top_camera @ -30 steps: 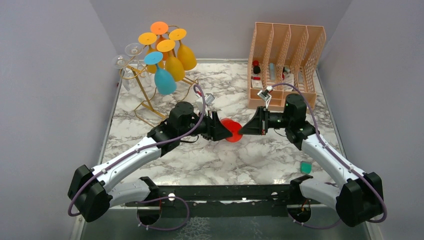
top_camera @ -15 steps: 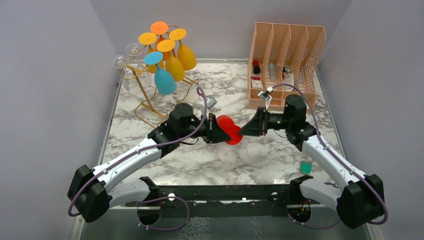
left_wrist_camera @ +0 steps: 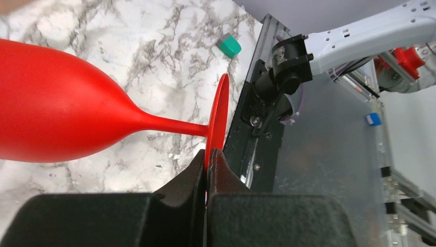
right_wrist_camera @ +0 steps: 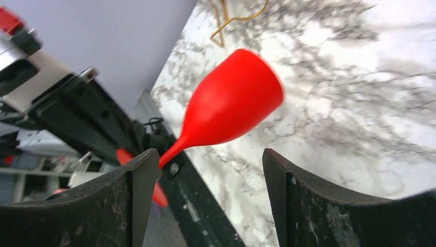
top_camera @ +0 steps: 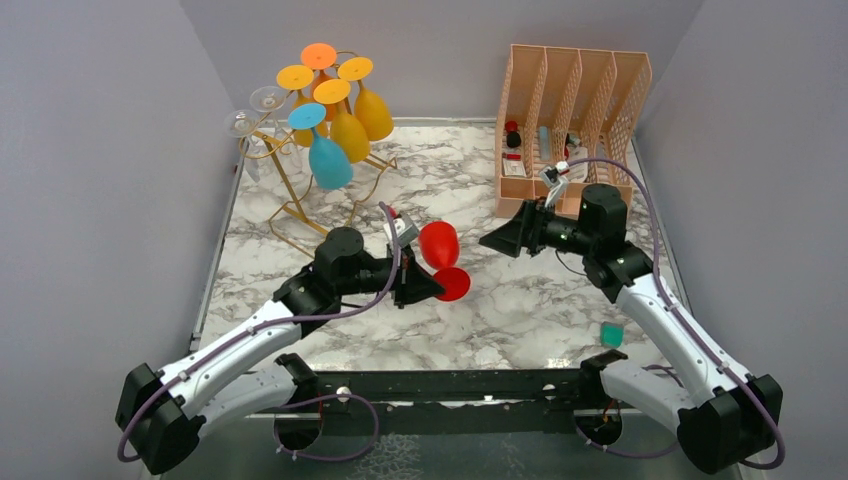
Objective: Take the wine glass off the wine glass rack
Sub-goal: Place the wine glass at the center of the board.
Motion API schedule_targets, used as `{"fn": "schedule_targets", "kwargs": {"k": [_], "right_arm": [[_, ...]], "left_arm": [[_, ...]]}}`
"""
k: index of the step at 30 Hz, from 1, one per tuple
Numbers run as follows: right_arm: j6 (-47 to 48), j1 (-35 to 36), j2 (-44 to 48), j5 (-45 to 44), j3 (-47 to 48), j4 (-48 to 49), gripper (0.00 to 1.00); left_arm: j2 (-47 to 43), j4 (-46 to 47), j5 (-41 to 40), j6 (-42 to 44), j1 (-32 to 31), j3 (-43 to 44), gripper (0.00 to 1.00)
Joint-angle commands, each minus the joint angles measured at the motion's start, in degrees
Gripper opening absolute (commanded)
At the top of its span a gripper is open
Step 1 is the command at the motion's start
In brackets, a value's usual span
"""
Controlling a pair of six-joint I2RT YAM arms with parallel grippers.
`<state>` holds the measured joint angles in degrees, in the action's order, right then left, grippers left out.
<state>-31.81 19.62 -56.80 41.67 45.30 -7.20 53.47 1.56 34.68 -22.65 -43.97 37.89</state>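
The gold wire wine glass rack (top_camera: 290,205) stands at the back left with several orange, yellow, blue and clear glasses hanging on it. My left gripper (top_camera: 432,288) is shut on the round foot of a red wine glass (top_camera: 440,245) and holds it on its side above the table's middle, away from the rack. In the left wrist view the foot (left_wrist_camera: 218,123) is pinched edge-on between my fingers (left_wrist_camera: 193,175). My right gripper (top_camera: 497,240) is open and empty, just right of the red glass. Its wrist view shows the bowl (right_wrist_camera: 231,103) beyond my fingertips (right_wrist_camera: 144,164).
A peach lattice file organiser (top_camera: 570,120) with small items stands at the back right. A small green block (top_camera: 611,335) lies near the front right. The black frame rail (top_camera: 450,385) runs along the near edge. Grey walls enclose the marble table (top_camera: 520,310).
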Motion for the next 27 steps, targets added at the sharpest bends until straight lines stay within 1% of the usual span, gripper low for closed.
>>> {"fn": "schedule_targets", "kwargs": {"k": [1, 3, 5, 7, 9, 11, 13, 15, 17, 20, 23, 27], "right_arm": [[6.48, 0.24, 0.92, -10.16, 2.89, -3.20, 0.78], [8.01, 0.20, -0.22, -12.24, 4.53, -5.53, 0.79], [8.60, 0.17, -1.89, -13.80, 6.26, -7.99, 0.79], [9.13, 0.15, -3.80, -12.66, 7.73, -8.64, 0.79], [9.55, 0.13, -6.25, -8.90, 9.19, -8.44, 0.79], [10.41, 0.11, -8.83, -1.82, 10.73, -8.29, 0.79], [11.36, 0.16, -11.97, 4.01, 13.18, -9.27, 0.79], [12.26, 0.16, -14.89, 8.99, 15.39, -10.34, 0.79], [13.18, 0.15, -17.64, 12.24, 17.81, -12.30, 0.78], [15.22, 0.16, -21.08, 13.83, 21.72, -16.04, 0.76], [14.92, 0.16, -22.91, 15.43, 22.96, -15.65, 0.75], [14.47, 0.20, -26.20, 23.91, 24.74, -16.05, 0.71]], "left_arm": [[-5.60, 5.24, 0.34, 10.23, -0.14, -4.89, 0.00], [-7.83, 6.55, 0.62, 14.00, -0.13, -6.76, 0.00], [-9.44, 7.83, 2.65, 18.05, -0.09, -8.52, 0.00], [-10.37, 7.30, 5.64, 24.29, -0.15, -9.57, 0.00], [-10.77, 5.90, 6.40, 27.67, -0.15, -9.74, 0.00], [-10.80, 4.41, 7.48, 30.90, -0.08, -9.96, 0.00], [-10.96, 2.72, 10.88, 35.99, -0.07, -10.40, 0.00], [-11.32, 1.55, 12.52, 39.68, -0.06, -10.91, 0.00], [-11.92, 1.06, 12.78, 41.44, -0.08, -11.50, 0.00], [-12.61, 1.23, 13.67, 42.36, -0.12, -12.17, 0.00], [-13.35, 1.14, 15.33, 43.08, -0.08, -12.85, 0.00], [-14.44, 0.54, 15.51, 43.86, -0.14, -13.22, 0.00]]}}
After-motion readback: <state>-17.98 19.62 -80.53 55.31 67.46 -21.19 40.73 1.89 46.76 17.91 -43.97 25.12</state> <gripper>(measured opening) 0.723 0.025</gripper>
